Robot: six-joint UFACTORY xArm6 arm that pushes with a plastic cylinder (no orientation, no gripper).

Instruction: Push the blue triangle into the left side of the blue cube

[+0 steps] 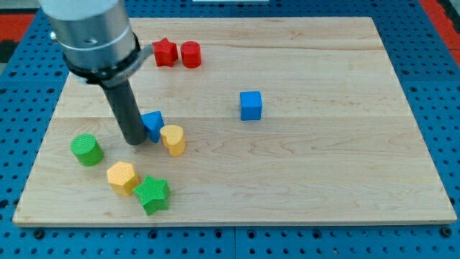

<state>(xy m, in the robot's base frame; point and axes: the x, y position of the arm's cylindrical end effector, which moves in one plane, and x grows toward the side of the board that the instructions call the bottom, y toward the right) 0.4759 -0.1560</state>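
The blue triangle (153, 124) lies left of the board's middle. The blue cube (251, 105) sits well to its right, a little nearer the view's top. My tip (135, 141) is at the triangle's left side, touching or almost touching it. A yellow heart-shaped block (173, 139) sits against the triangle's lower right.
A red star (165, 52) and a red cylinder (190, 54) sit near the view's top. A green cylinder (87, 150), a yellow hexagon block (122, 178) and a green star (153, 195) lie at the lower left. The wooden board (323, 165) rests on a blue pegboard.
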